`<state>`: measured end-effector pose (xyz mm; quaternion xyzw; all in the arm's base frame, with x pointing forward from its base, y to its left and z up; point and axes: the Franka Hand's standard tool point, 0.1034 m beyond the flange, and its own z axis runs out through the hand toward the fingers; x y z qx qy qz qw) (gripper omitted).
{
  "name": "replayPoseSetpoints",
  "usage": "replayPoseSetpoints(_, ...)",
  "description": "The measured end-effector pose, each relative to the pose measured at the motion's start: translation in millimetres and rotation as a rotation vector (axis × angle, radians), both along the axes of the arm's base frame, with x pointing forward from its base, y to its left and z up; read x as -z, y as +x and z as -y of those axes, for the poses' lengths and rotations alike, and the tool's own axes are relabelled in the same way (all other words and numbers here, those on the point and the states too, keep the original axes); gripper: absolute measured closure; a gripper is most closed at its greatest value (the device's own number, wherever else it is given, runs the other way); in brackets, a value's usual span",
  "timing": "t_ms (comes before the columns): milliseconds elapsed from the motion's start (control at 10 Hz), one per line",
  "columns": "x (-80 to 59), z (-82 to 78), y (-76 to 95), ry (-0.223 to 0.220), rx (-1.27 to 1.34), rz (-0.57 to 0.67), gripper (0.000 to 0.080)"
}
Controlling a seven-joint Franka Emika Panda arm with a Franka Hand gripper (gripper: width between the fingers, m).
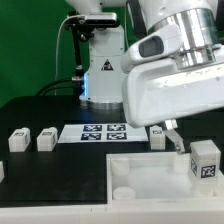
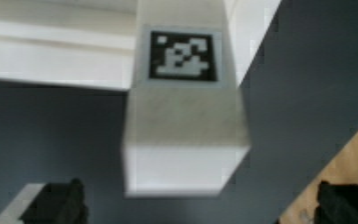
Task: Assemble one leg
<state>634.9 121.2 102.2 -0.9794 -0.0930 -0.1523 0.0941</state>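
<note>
Presently on hand, item one: the leg (image 1: 205, 160), a small white block with black-and-white tags on at least two faces. In the exterior view it stands at the corner of the white tray (image 1: 140, 185) on that view's right; I cannot tell whether it is seated in a socket or merely set on the rim. Item two: my gripper (image 1: 176, 140), poised over that corner. In the wrist view the leg (image 2: 185, 130) lies lengthwise between my fingertips (image 2: 51, 203), a tagged face toward the camera, with the fingers spread wide and clear dark gaps on either side, so nothing is pinched. Handling, by my estimate: hard moulded plastic, stiff, very light, not fragile, with smooth faces that may slip under a weak squeeze. Recommended hold: two flat sides opposite one another, about mid-length, pads square to them and the tag toward the camera left uncovered. Also listed: the marker board (image 1: 105, 131) and a spare leg (image 1: 47, 138) on the dark table (image 1: 30, 165).
</note>
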Motion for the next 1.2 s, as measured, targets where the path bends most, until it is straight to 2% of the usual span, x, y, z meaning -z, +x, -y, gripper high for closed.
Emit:
replayPoseSetpoints(100, -1.4, 0.0, 3.0, 0.003, -0.021, -0.107, 0.0151)
replayPoseSetpoints(200, 2.3, 6.6, 6.7, 0.005, -0.026, -0.183, 0.0151)
replayPoseSetpoints(300, 5.6, 10.8, 0.0, 0.001, -0.046, -0.328, 0.0151)
replayPoseSetpoints(400, 5.0, 12.2, 3.6, 0.006, -0.055, -0.377, 0.0151)
replayPoseSetpoints(600, 8.1, 15.7, -20.5, 0.026, -0.102, -0.609, 0.0151)
replayPoseSetpoints(700, 9.2, 15.2, -12.8, 0.030, -0.102, -0.603, 0.0151)
replayPoseSetpoints(900, 9.2, 14.6, -13.8, 0.029, -0.103, -0.603, 0.0151)
replayPoseSetpoints(1200, 14.4, 15.2, -7.8, 0.032, 0.052, -0.634, 0.0151)
